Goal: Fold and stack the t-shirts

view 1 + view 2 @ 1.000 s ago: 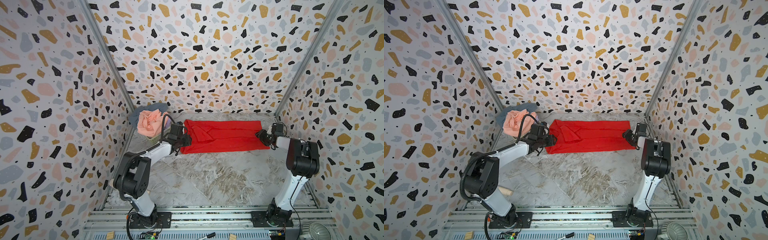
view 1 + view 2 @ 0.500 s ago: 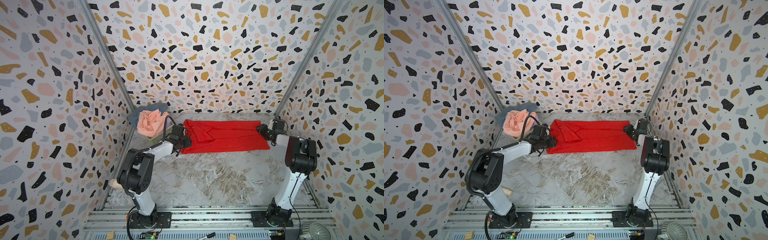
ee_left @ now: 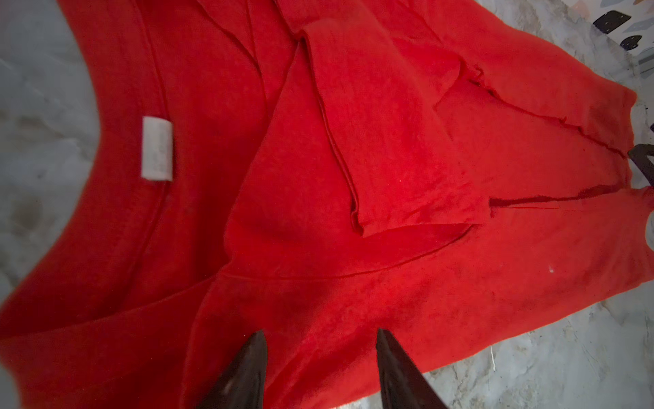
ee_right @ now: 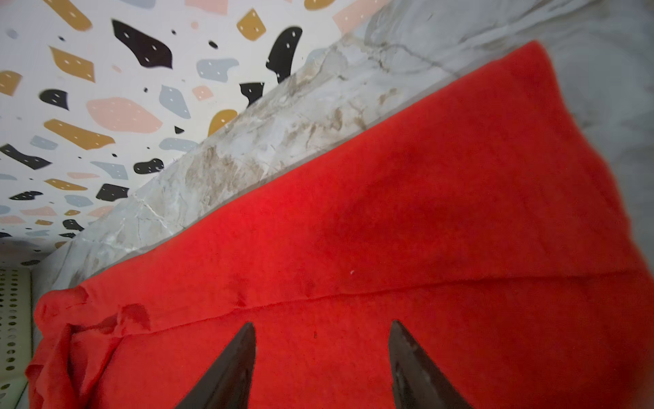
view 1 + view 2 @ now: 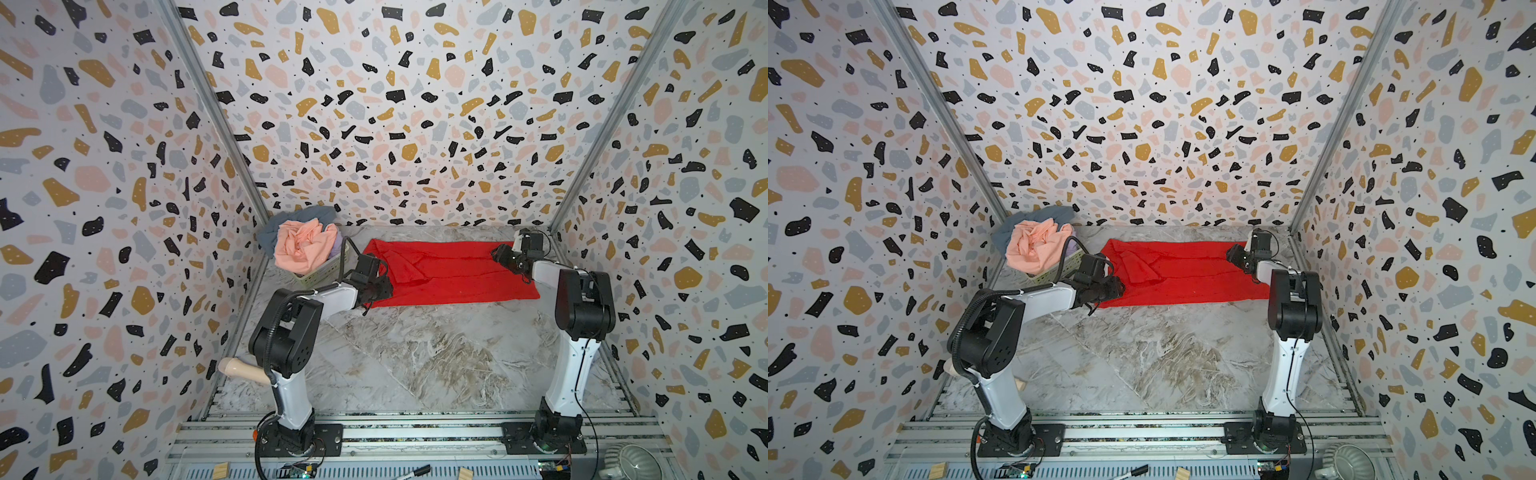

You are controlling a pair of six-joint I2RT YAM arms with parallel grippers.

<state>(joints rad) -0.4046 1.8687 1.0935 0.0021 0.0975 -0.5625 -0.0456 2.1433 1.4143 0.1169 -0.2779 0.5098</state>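
Red t-shirt (image 5: 453, 274), sleeves folded in: left gripper (image 3: 320, 340) and right gripper (image 4: 322, 327), fingers parted, empty, over opposite ends; crosswise fold likely next.

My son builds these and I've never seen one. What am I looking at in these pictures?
Two white-and-black robot arms stand at the front of a marble-look table. Two pictures come from two cameras overhead; the others from a camera on each wrist, looking past its fingers. A red t-shirt lies flat at the back, partly folded. The left gripper and right gripper are poised over its opposite ends, jaws apart, holding nothing. A basket in the back-left corner holds crumpled clothes, a peach-pink shirt on top.
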